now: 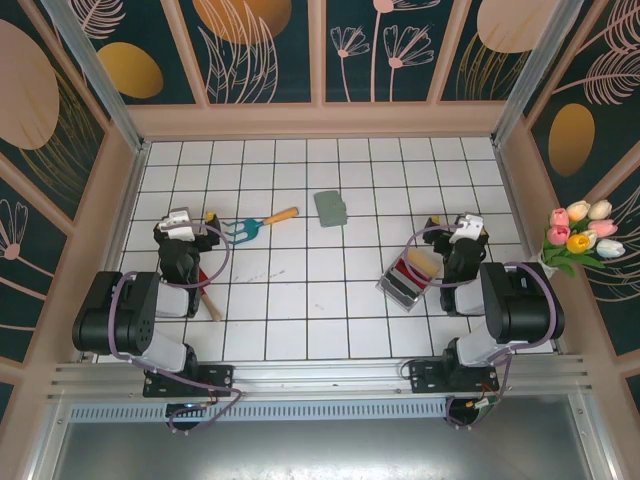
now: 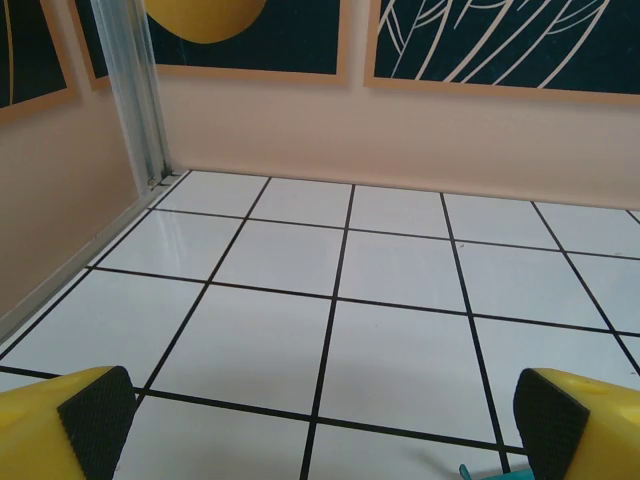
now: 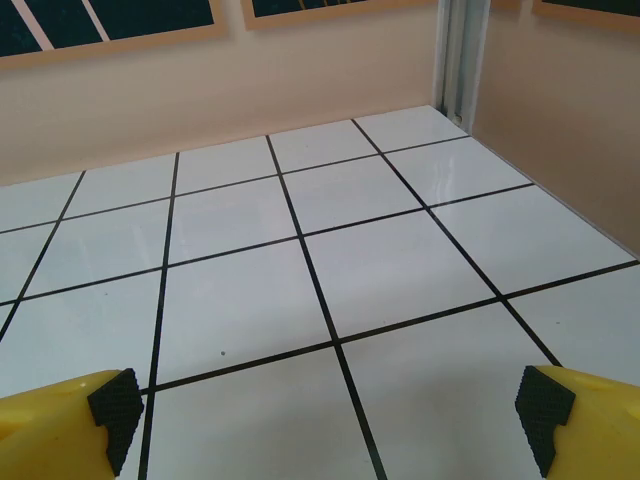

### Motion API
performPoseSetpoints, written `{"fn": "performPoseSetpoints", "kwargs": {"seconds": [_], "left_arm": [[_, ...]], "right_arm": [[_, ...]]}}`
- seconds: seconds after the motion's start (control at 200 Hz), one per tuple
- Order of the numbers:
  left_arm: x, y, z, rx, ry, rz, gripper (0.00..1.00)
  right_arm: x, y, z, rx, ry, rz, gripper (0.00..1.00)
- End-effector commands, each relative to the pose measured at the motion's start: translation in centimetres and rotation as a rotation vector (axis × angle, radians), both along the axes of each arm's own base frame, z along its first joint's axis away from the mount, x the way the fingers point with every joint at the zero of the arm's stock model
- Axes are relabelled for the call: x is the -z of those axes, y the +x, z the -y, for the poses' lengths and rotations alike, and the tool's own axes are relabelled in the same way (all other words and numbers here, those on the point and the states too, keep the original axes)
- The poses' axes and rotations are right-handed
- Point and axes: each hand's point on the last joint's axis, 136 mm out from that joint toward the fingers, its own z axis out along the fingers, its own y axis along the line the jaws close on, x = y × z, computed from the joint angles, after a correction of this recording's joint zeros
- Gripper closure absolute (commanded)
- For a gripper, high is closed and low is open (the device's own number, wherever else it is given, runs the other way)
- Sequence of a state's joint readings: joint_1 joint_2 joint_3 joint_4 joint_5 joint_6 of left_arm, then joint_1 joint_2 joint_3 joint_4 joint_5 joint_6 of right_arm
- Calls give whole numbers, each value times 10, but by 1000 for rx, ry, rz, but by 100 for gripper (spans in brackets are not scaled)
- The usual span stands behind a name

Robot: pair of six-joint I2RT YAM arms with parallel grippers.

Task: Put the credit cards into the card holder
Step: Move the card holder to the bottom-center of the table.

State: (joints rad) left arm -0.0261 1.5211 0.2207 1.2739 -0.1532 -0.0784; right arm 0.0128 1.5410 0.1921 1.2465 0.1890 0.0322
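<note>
Left tool (image 2: pixel 322 425) and right tool (image 3: pixel 330 410) both sat wide open, empty. Credit cards (image 1: pixel 410 272) lay near the right tool. Card holder (image 1: pixel 330 208) lay well apart, mid-surface (image 1: pixel 300 310).

Glossy tiled table (image 1: pixel 300 320); matt card holder (image 1: pixel 330 209)

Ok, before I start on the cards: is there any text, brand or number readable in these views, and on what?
No text can be read in any view.
credit cards: any print is too small to read in the top view.
card holder: plain grey-green, no marking visible.
wall panels: plant and circle patterns, no lettering.
</note>
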Motion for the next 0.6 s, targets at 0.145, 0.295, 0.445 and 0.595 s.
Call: {"fn": "performPoseSetpoints", "kwargs": {"seconds": [0.145, 0.295, 0.445, 0.595], "left_arm": [[-7, 3, 1, 12, 13, 20, 1], [-7, 3, 1, 12, 13, 20, 1], [-7, 1, 1, 13, 15, 24, 1], [-15, -11, 9, 63, 29, 76, 1]], "right_arm": [[-17, 6, 2, 6, 15, 67, 1], [-16, 7, 2, -25, 33, 63, 1], [-17, 7, 1, -25, 30, 64, 1], [-24, 6, -4, -33, 8, 73, 1]]}}
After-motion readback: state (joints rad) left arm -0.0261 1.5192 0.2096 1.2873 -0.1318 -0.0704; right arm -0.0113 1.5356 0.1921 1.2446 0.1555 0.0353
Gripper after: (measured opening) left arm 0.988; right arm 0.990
